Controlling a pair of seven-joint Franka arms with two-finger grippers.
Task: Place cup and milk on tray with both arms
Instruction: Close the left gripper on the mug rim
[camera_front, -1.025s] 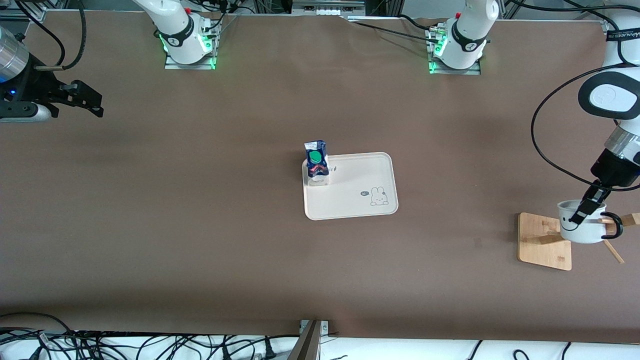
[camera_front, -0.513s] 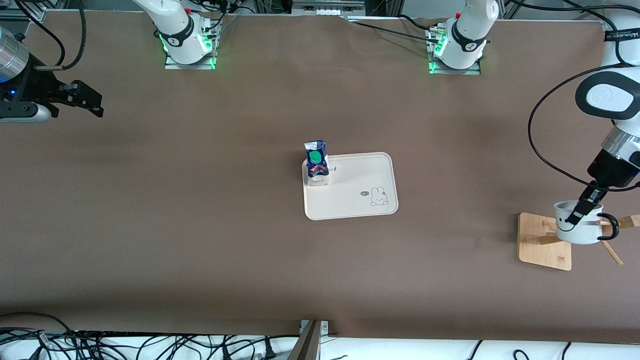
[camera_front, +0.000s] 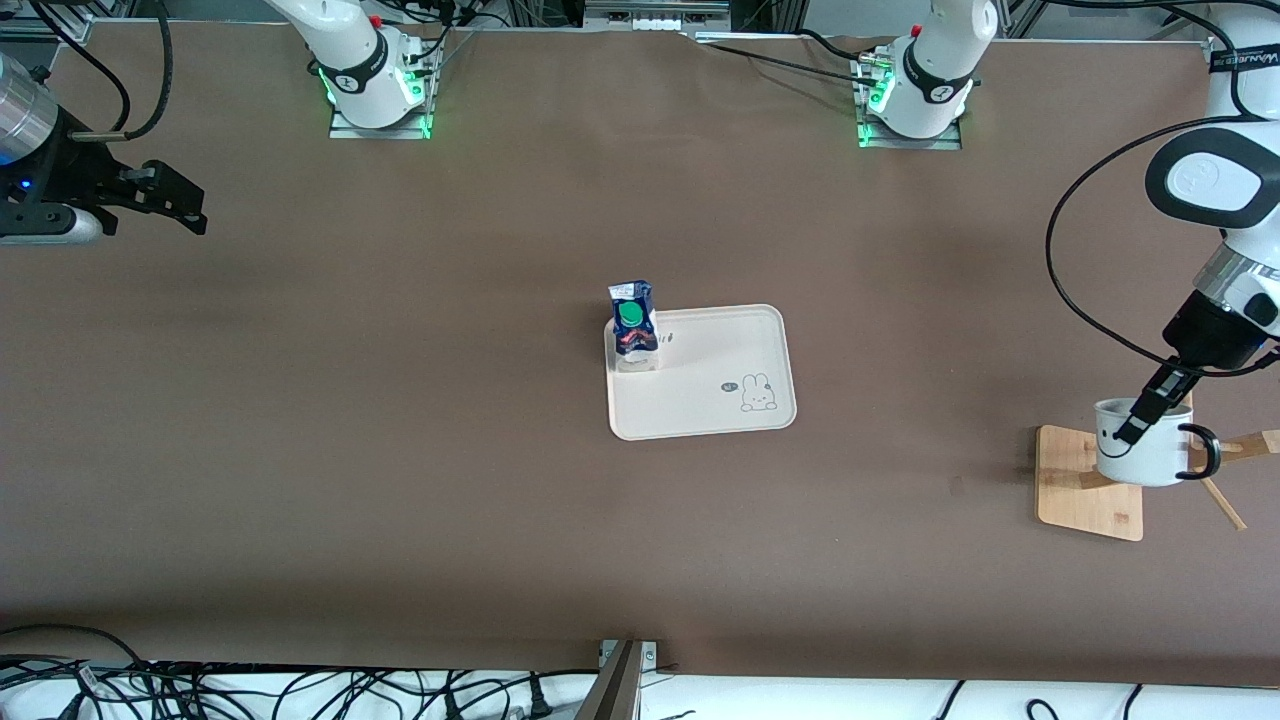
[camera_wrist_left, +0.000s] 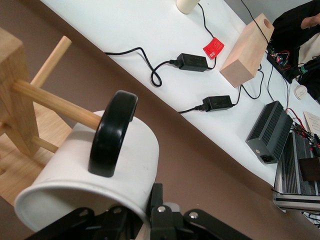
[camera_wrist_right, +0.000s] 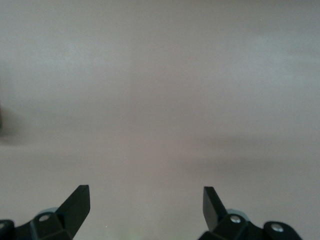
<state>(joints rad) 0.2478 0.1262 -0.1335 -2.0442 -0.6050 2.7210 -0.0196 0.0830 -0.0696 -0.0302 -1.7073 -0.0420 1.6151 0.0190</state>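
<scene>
The white cup (camera_front: 1142, 455) with its smiley face hangs over the wooden rack (camera_front: 1088, 482) at the left arm's end of the table. My left gripper (camera_front: 1136, 424) is shut on the cup's rim, one finger inside and one outside. In the left wrist view the cup (camera_wrist_left: 75, 165) shows its black handle (camera_wrist_left: 112, 132) at the tip of a rack peg (camera_wrist_left: 50, 101), held by the left gripper (camera_wrist_left: 143, 212). The milk (camera_front: 633, 325) stands upright on a corner of the cream tray (camera_front: 700, 395). My right gripper (camera_front: 172, 205) waits open over bare table at the right arm's end; the right gripper (camera_wrist_right: 145, 199) holds nothing.
The rack's other pegs (camera_front: 1225, 503) stick out toward the table's end. Power bricks (camera_wrist_left: 192, 61) and cables lie on a white surface past the table edge, with a wooden block (camera_wrist_left: 245, 57). Cables (camera_front: 200, 690) run along the near edge.
My left gripper has drawn the cup along the peg toward the tray and slightly up. The right arm, the milk and the tray have not moved.
</scene>
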